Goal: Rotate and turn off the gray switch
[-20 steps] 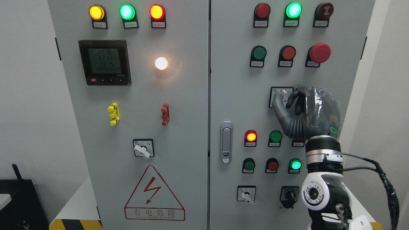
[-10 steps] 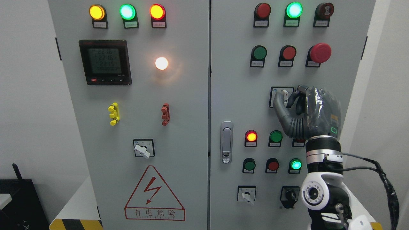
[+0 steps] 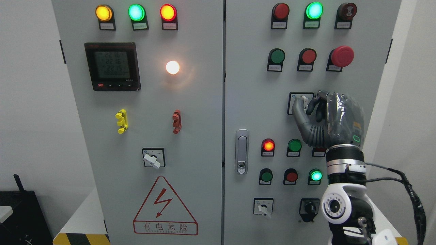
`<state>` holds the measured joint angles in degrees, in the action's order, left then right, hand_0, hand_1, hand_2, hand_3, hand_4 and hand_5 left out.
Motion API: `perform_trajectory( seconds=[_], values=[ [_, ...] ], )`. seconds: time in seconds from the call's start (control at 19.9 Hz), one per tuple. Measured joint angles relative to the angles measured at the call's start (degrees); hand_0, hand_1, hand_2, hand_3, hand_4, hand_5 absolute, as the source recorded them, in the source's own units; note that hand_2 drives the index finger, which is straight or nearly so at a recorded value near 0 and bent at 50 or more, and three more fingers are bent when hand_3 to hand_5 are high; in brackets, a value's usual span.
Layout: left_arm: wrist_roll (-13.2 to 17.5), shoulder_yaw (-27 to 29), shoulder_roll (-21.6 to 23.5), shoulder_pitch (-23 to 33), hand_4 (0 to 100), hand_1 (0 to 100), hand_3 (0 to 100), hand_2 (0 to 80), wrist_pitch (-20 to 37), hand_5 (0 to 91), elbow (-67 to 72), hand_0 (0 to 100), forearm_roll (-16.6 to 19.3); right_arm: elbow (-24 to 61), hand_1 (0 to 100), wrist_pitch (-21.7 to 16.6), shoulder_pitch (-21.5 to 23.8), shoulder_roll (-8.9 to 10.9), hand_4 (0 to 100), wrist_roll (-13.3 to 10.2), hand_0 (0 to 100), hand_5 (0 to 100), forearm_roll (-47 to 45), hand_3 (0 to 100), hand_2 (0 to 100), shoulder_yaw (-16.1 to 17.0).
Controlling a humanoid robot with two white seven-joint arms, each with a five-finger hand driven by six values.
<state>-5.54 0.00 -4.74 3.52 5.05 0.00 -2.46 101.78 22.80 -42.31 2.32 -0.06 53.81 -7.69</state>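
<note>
My right hand (image 3: 327, 115) was raised against the right door (image 3: 252, 102) of the cabinet. My thumb and fingers (image 3: 311, 103) were closed around the gray switch (image 3: 303, 101). The switch sat in its square plate in the middle of this door, under the red mushroom button (image 3: 342, 56) and above a lit red lamp (image 3: 268, 145). Its pale handle showed between my fingertips.

On the left cabinet door, the red-bordered warning triangle (image 3: 165, 205) carries a lightning bolt and the characters 有电危险 beneath. The digital meter (image 3: 112, 66) shows rows of digits, too blurred to read. Button labels are illegible.
</note>
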Motion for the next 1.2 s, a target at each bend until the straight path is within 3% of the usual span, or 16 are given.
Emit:
perform_trajectory(
  seconds=[1.2],
  values=[
    [0.2, 0.0, 0.0, 0.0, 0, 39, 0, 0.0, 0.0, 0.0, 0.0, 12, 0.0, 2.9, 33, -1.7, 1.2, 0.62, 95, -0.6, 40, 100, -0.2, 100, 76, 0.1]
  ],
)
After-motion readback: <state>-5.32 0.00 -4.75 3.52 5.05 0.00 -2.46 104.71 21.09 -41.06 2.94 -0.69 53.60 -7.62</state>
